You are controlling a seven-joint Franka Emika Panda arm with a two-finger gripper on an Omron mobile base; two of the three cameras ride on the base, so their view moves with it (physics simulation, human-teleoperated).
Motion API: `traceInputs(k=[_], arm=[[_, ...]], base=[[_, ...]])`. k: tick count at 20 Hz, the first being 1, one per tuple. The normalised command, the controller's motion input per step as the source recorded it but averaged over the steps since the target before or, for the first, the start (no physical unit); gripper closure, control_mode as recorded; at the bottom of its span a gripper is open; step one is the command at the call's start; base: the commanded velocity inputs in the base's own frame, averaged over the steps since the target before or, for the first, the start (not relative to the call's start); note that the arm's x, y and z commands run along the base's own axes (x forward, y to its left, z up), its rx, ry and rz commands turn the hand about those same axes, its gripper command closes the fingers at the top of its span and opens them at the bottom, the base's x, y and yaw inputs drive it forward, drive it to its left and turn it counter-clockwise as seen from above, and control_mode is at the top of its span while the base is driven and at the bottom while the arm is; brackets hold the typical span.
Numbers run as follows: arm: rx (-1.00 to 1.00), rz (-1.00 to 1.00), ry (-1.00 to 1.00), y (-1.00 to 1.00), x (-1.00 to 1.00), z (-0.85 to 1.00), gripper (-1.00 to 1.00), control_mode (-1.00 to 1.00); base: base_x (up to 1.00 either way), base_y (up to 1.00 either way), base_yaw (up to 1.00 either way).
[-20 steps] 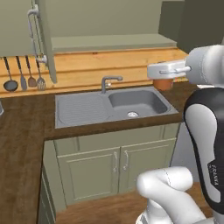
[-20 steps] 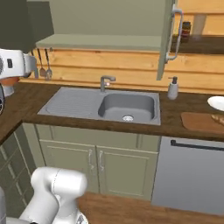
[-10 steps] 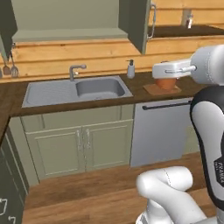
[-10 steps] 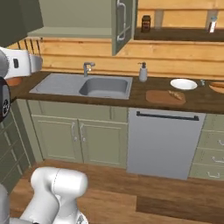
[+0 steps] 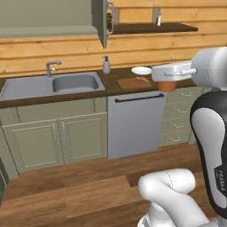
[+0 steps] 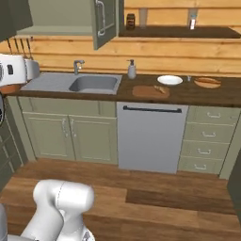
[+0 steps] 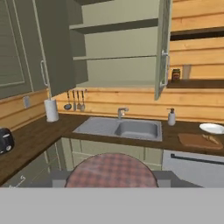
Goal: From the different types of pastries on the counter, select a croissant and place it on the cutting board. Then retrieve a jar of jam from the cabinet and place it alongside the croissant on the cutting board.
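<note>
Now, in the left base view, holding the jar of jam (image 5: 166, 86) clamped under the gripper (image 5: 165, 82), out in front of the counter (image 5: 88, 94) rather than over it. Looking across to the cutting board (image 5: 130, 83), lying beside the white plate (image 5: 141, 70), well apart from the jar. Probably calling for a drive closer before any reach.

In the right base view, seeing the jar (image 6: 9, 88) at the far left edge, with the cutting board (image 6: 147, 92) lying to the right of the sink (image 6: 93, 84) and the croissant (image 6: 161, 88) resting toward the board's right end. Judging the bare left part of the board as the spot to aim for, setting down beside the pastry, not on it.

In the hand view, looking past the checked lid of the jar (image 7: 111, 171) toward the board (image 7: 197, 141) at far right. Needing to keep the jar upright and lower gently, releasing only once resting flat.
</note>
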Motion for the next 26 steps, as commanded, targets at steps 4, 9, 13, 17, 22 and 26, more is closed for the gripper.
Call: traceInputs(k=[4,9,13,17,22,26], arm=[[0.00,0.00,0.00,0.00,0.00,0.00,1.00,1.00],[0.00,0.00,0.00,0.00,0.00,0.00,1.00,1.00],[0.00,0.00,0.00,0.00,0.00,0.00,1.00,1.00],[0.00,0.00,0.00,0.00,0.00,0.00,1.00,1.00],[0.00,0.00,0.00,0.00,0.00,0.00,1.00,1.00],[0.00,0.00,0.00,0.00,0.00,0.00,1.00,1.00]], base=[[-0.13,-0.92,-0.17],[-0.38,-0.74,-0.08],[0.01,-0.33,-0.02],[0.58,0.00,-0.02],[0.34,-0.46,0.00],[0.51,-0.77,0.00]])
